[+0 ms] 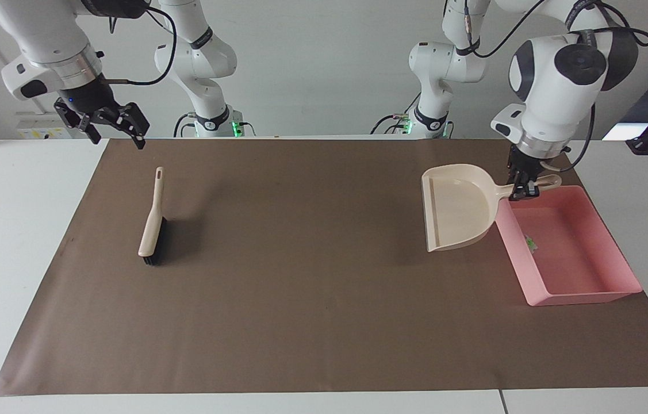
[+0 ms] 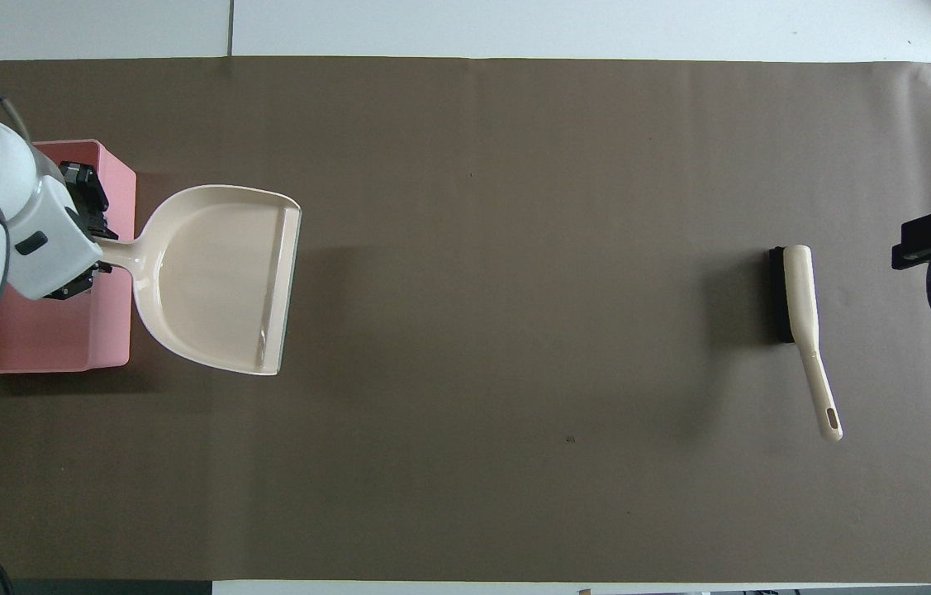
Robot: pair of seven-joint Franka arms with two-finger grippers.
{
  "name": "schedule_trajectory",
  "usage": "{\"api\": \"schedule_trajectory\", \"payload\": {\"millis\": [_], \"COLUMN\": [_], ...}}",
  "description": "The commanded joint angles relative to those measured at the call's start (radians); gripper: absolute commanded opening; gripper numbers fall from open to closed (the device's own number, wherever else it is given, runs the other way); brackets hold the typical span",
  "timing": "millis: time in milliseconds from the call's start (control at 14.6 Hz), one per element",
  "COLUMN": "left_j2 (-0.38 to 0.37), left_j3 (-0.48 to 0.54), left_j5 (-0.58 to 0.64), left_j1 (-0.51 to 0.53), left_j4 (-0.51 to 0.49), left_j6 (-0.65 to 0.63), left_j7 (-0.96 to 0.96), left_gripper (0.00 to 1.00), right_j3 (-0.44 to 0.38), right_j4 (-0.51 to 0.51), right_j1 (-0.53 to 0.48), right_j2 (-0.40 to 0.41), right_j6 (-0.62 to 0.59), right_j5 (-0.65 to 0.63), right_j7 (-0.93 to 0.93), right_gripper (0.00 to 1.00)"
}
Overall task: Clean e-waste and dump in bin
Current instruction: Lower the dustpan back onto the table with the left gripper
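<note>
The pink bin stands on the brown mat at the left arm's end of the table. A tiny green e-waste bit lies in it; in the overhead view the arm hides it. My left gripper is shut on the handle of the beige dustpan. It holds the pan tilted over the mat, beside the bin on the side toward the table's middle. My right gripper hangs open and holds nothing, over the mat's edge near the brush.
A beige brush with black bristles lies on the mat at the right arm's end, handle pointing toward the robots. The brown mat covers most of the white table.
</note>
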Motion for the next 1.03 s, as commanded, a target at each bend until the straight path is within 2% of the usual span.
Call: {"api": "schedule_trajectory", "payload": {"millis": [0,274,549,686,960], "left_j2": [-0.024,0.021,0.024,0.059,0.081], "left_j3": [0.016,0.014,0.017,0.017,0.017], "left_j5": [-0.01,-0.01,-0.007,-0.003,0.049], "left_j1": [-0.08,-0.144,-0.169,-0.189,-0.197], "left_j4": [-0.121,-0.184,-0.281,-0.314,-0.336], "left_j6": [0.107,0.161,0.287,0.347,0.361], "left_j7": [-0.076,-0.151,-0.228,-0.281,-0.3], "left_gripper": [0.0,0.0,0.0,0.0,0.0], "right_j3": [0.003,0.003,0.002,0.002,0.002], "right_j4": [-0.053,-0.067,-0.066,-0.054,-0.054], "right_j1": [-0.006,0.001,-0.003,-0.005,0.001], "right_j2": [-0.027,-0.04,-0.038,-0.032,-0.032], "right_j6": [0.016,0.015,0.025,0.027,0.039], "right_j5": [0.013,0.013,0.001,-0.003,-0.005], "right_j7": [0.014,0.006,-0.055,-0.076,-0.078], "right_gripper": [0.99,0.99,0.99,0.99,0.99]}}
